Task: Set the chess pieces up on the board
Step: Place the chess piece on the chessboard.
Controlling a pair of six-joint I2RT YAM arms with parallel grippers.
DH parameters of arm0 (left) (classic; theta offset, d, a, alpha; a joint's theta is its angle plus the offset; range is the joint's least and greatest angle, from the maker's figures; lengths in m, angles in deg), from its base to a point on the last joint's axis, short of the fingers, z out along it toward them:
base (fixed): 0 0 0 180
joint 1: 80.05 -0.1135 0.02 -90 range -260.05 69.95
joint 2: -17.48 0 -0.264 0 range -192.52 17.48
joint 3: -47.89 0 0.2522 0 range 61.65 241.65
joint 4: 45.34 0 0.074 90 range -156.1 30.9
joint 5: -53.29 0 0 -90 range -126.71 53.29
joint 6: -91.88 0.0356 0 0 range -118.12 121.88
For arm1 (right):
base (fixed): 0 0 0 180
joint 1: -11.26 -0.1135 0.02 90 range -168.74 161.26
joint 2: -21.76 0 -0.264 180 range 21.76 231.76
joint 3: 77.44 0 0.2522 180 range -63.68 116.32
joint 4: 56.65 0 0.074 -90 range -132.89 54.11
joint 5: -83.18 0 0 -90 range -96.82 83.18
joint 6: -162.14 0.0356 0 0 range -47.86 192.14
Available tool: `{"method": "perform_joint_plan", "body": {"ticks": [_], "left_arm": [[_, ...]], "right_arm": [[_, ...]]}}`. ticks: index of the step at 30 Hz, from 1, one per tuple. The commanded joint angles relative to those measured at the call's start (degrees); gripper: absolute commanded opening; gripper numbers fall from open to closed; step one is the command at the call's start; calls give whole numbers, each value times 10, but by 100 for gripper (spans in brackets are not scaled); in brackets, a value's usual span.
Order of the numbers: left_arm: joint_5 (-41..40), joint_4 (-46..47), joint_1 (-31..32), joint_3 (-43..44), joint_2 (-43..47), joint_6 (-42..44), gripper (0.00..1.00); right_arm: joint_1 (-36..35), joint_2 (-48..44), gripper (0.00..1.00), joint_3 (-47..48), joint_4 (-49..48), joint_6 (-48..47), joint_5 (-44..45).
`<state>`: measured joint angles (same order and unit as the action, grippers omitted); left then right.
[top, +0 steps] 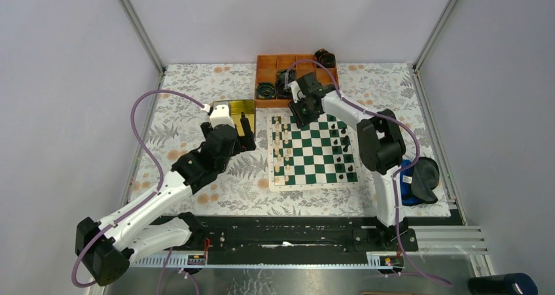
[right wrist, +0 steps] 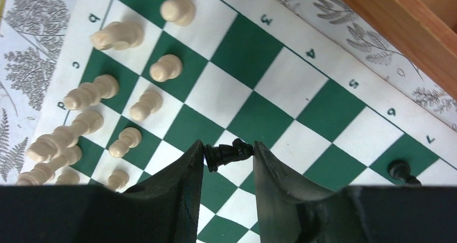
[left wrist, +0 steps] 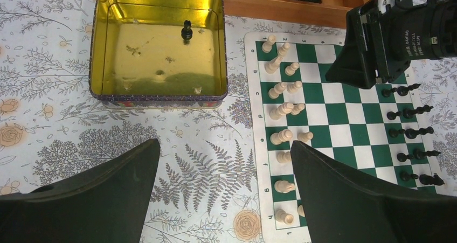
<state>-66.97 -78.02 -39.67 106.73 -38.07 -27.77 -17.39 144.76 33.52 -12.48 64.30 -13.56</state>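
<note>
The right gripper [right wrist: 228, 162] is clenched on one black piece [right wrist: 229, 152]. The piece lies sideways between the two fingers, one end against each, near their tips. It hangs over the far part of the board [right wrist: 253, 49], not far from the orange tray [top: 268, 63]; I cannot tell if it touches the squares.

The cream-white pieces [left wrist: 283, 111] stand in two rows along the left side of the board. Other black pieces [left wrist: 412, 113] stand in line along its right side.

The left gripper [left wrist: 224, 146] has its jaws released and spread wide, with nothing between them. It hangs over the flowered cloth [left wrist: 48, 119], between the yellow tin [left wrist: 159, 98] and the left edge of the board. A lone black chessman [left wrist: 186, 30] stands inside the tin, near its far wall, well apart from these jaws.
</note>
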Motion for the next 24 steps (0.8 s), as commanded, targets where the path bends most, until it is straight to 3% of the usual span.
{"method": "perform_joint_plan", "body": {"ticks": [1,16,24], "left_arm": [[-4,16,-4,-4,5,-7,99],[-9,19,-4,3,-4,-3,99],[-7,23,-4,5,-11,1,99]], "right_arm": [[-16,10,32,25,-19,-38,-22],[-19,23,35,-9,-57,-80,-10],[-21,26,48,-23,-61,-81,-7]]}}
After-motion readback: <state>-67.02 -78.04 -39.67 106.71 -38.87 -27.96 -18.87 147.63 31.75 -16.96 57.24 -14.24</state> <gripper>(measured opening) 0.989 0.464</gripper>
